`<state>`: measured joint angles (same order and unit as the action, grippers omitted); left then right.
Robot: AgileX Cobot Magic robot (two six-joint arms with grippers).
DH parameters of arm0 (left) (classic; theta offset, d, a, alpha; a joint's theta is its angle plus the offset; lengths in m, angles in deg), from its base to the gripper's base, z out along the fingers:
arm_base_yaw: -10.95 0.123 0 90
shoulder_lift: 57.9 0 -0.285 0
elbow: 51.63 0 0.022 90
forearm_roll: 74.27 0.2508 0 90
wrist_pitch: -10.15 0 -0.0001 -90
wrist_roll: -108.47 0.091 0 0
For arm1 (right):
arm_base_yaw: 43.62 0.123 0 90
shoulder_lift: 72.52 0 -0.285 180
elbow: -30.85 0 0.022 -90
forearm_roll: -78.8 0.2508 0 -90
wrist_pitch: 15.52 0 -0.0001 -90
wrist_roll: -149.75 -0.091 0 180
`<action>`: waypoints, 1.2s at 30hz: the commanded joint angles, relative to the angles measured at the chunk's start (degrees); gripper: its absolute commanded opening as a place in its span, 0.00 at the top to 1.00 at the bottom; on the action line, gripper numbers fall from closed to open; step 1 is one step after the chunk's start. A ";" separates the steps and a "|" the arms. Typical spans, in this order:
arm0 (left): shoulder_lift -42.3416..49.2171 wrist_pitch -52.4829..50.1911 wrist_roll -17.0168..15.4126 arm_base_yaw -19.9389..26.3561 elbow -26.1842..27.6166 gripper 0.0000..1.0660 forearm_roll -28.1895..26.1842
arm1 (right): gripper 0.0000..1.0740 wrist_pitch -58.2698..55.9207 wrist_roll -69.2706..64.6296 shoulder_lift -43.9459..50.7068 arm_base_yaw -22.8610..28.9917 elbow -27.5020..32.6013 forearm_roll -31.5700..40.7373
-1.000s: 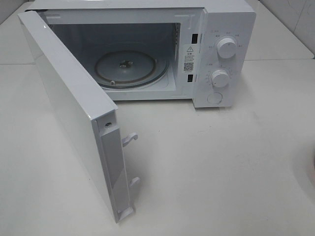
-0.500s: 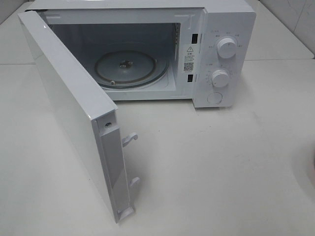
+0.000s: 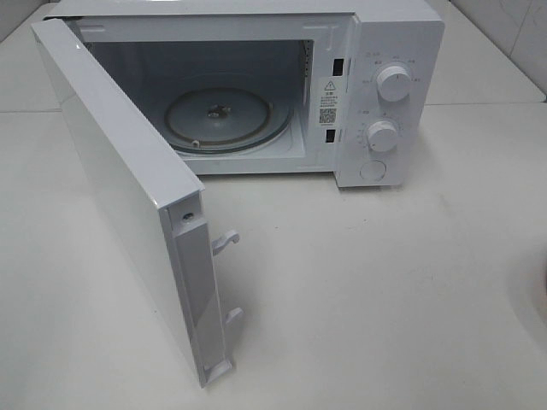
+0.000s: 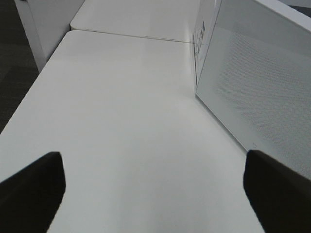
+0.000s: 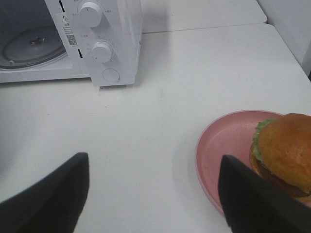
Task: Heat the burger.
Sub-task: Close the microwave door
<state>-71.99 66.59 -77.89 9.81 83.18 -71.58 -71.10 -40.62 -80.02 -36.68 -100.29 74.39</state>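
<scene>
Left claw: you have its fingers spread apart over bare surface, nothing between them; the open microwave door stands just beside it on its right.
Microwave: door swung wide, glass turntable bare and ready for you.
Right claw: fingers apart and holding nothing, hanging above the surface; the microwave sits ahead of it and to its left.
Burger: it rests on the pink plate, just ahead of this claw and off to its right, near that finger.
Step in hand: you look set to fetch the burger. Shift the right claw rightward, centre it, then close on the plate rim or gently on the bun so the layers stay stacked; keep it level on the way to the turntable.
Change from the earlier frame: the overhead view matches the one a second ago; nothing there has shifted.
</scene>
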 commanded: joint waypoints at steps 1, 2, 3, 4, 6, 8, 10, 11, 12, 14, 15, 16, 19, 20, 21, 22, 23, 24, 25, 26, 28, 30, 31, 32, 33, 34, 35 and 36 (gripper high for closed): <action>-2.98 -3.61 -0.46 0.17 0.34 0.21 0.46 | 0.34 0.46 0.11 1.38 -0.23 0.11 0.17; -5.61 -6.13 -0.46 0.17 0.34 0.30 0.74 | 0.34 0.46 0.11 1.38 -0.23 0.11 0.17; -7.10 -7.62 -0.46 0.17 0.34 0.35 0.86 | 0.34 0.46 0.11 1.38 -0.23 0.11 0.17; -7.10 -7.62 -0.46 0.17 0.34 0.35 0.86 | 0.34 0.46 0.11 1.38 -0.23 0.11 0.17; -9.74 -10.54 -0.46 0.17 0.29 0.47 1.15 | 0.34 0.46 0.11 1.38 -0.23 0.11 0.17; -14.21 -15.41 -0.40 0.17 0.29 0.68 1.09 | 0.34 0.46 0.11 1.38 -0.23 0.11 0.17; -15.30 -16.73 -0.40 0.17 0.29 0.73 1.09 | 0.34 0.46 0.11 1.38 -0.23 0.11 0.17; -17.76 -19.60 -0.40 0.17 0.23 0.86 1.20 | 0.34 0.46 0.11 1.38 -0.23 0.11 0.17; -17.76 -19.60 -0.40 0.17 0.23 0.86 1.20 | 0.34 0.46 0.11 1.38 -0.23 0.11 0.17; -22.00 -24.12 -0.40 0.17 0.17 0.99 1.20 | 0.34 0.46 0.11 1.38 -0.23 0.11 0.17; -22.00 -24.12 -0.40 0.17 0.17 0.99 1.20 | 0.34 0.46 0.11 1.38 -0.23 0.11 0.17; -24.81 -26.36 -0.40 0.17 0.17 1.00 1.09 | 0.34 0.46 0.11 1.38 -0.23 0.11 0.17; -29.28 -28.93 -0.46 0.17 0.17 1.00 -0.23 | 0.34 0.46 0.11 1.38 -0.23 0.11 0.17; -32.26 -29.85 -0.46 0.17 0.17 1.00 -2.69 | 0.34 0.46 0.11 1.38 -0.23 0.11 0.17; -32.26 -29.85 -0.46 0.17 0.17 1.00 -2.69 | 0.34 0.46 0.11 1.38 -0.23 0.11 0.17; -33.98 -30.77 -0.40 0.17 0.17 1.00 -3.61 | 0.34 0.46 0.11 1.38 -0.23 0.11 0.17; -33.98 -30.77 -0.40 0.17 0.17 1.00 -3.61 | 0.34 0.46 0.11 1.38 -0.23 0.11 0.17; -37.18 -32.31 0.29 0.17 0.17 1.00 -5.33 | 0.34 0.46 0.11 1.38 -0.23 0.11 0.17; -38.62 -33.06 1.43 0.17 0.17 1.00 -6.02 | 0.34 0.46 0.11 1.38 -0.23 0.11 0.17; -38.62 -33.06 1.43 0.17 0.17 1.00 -6.02 | 0.34 0.46 0.11 1.38 -0.23 0.11 0.17; -42.06 -36.96 5.44 0.17 0.00 1.00 -7.16 | 0.34 0.46 0.11 1.38 -0.23 0.11 0.17; -43.60 -41.37 8.14 0.17 -0.80 1.00 -7.45 | 0.34 0.46 0.11 1.38 -0.23 0.11 0.17; -44.81 -47.84 9.91 0.17 -2.58 1.00 -7.45 | 0.34 0.46 0.11 1.38 -0.23 0.11 0.17; -44.81 -47.84 9.91 0.17 -2.58 1.00 -7.45 | 0.34 0.46 0.11 1.38 -0.23 0.11 0.17; -45.26 -51.34 10.14 0.17 -3.78 1.00 -7.45 | 0.34 0.46 0.11 1.38 -0.23 0.11 0.17; -45.95 -57.64 10.08 0.17 -6.07 1.00 -7.45 | 0.34 0.46 0.11 1.38 -0.23 0.11 0.17; -45.95 -57.64 10.08 0.17 -6.07 1.00 -7.45 | 0.34 0.46 0.11 1.38 -0.23 0.11 0.17; -46.29 -60.39 10.03 0.17 -7.10 1.00 -7.45 | 0.34 0.46 0.11 1.38 -0.23 0.11 0.17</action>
<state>-117.54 14.91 -68.49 9.81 78.71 -78.28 -71.10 -40.62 -80.02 -36.68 -100.29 74.39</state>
